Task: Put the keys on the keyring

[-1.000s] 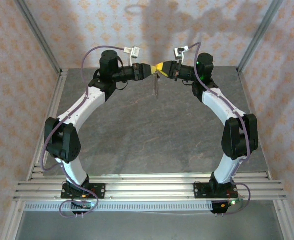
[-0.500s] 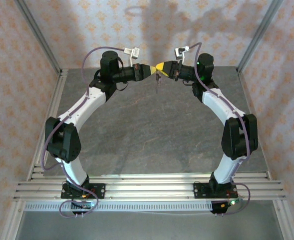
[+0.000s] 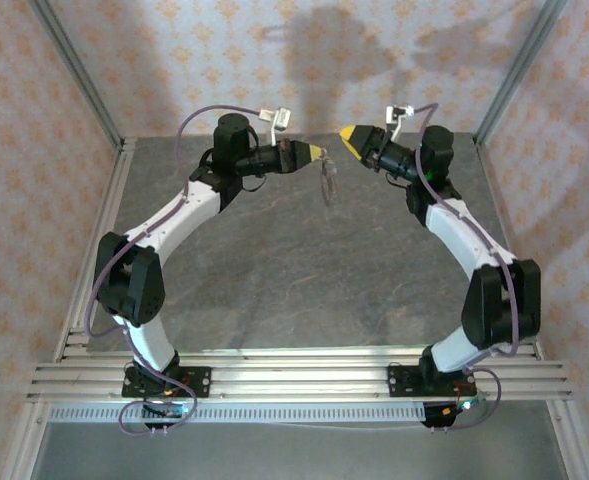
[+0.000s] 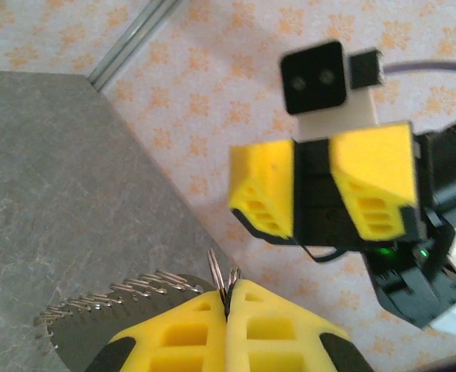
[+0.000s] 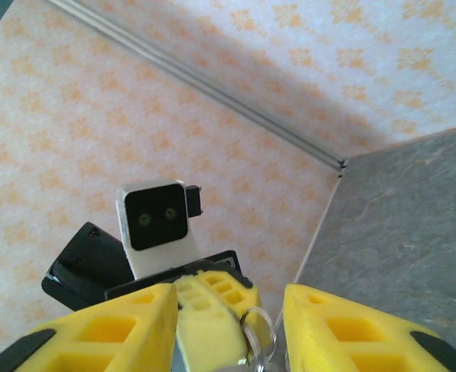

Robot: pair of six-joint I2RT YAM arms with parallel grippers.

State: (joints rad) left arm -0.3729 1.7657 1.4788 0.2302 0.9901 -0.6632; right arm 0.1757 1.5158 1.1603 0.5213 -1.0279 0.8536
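My left gripper [image 3: 317,152] is raised over the back of the table and shut on the keyring [image 4: 226,280]. Thin metal loops of the ring poke out between its yellow fingertips. The ring's loop [image 3: 329,181] hangs below the tips, and a ridged stretch [image 4: 119,298] trails off to the left. My right gripper [image 3: 354,135] faces the left one across a small gap, open, with nothing between its fingers [image 4: 262,190]. In the right wrist view the keyring [image 5: 255,335] sits between my spread right fingers [image 5: 111,333] without touching them. The lilac-headed key is hidden.
The grey stone-patterned table [image 3: 304,270] lies under both arms. Patterned walls with metal corner posts [image 3: 519,65] close in the back and sides. An aluminium rail [image 3: 294,375] carries both arm bases at the near edge.
The two grippers were tip to tip. The right gripper has let go, opened and drawn back to the right, while the left gripper shifted slightly right with the keyring.
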